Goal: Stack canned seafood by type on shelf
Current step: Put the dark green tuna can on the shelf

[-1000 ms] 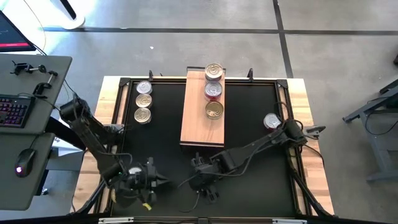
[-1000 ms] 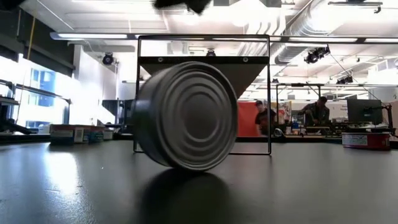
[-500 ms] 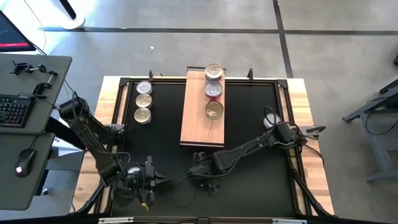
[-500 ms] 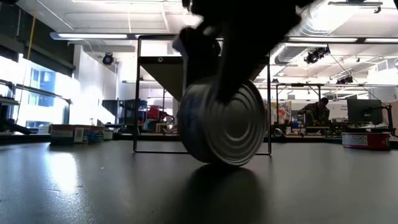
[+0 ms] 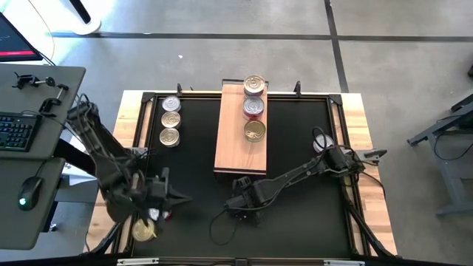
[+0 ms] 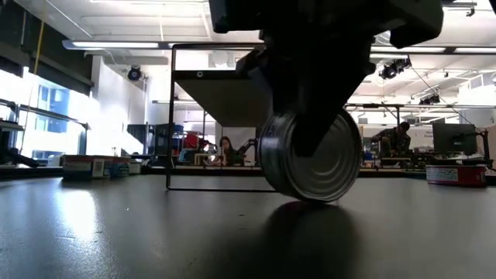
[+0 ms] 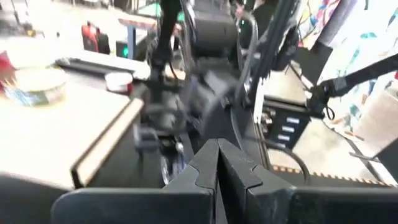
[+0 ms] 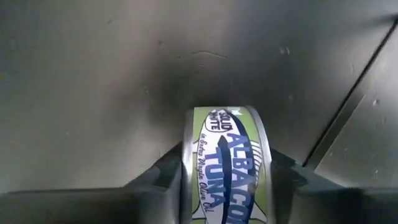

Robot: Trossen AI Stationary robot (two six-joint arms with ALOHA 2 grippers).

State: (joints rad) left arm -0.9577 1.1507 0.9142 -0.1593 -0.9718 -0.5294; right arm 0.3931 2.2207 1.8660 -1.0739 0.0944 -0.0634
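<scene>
two dark jointed arms w/ black cables, blk pincer point(image 8: 225, 180) fingers.

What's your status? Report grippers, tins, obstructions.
Right gripper shut on tuna tin, tin on edge on tabletop. Left gripper shut, empty. Three tins on shelf. Path clear.

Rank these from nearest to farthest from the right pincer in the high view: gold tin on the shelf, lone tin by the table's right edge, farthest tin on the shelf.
From the right pincer:
1. Gold tin, nearest end of the shelf's row.
2. Lone tin, near the table's right edge, half hidden by the arm.
3. Farthest tin, at the shelf's back end.
</scene>
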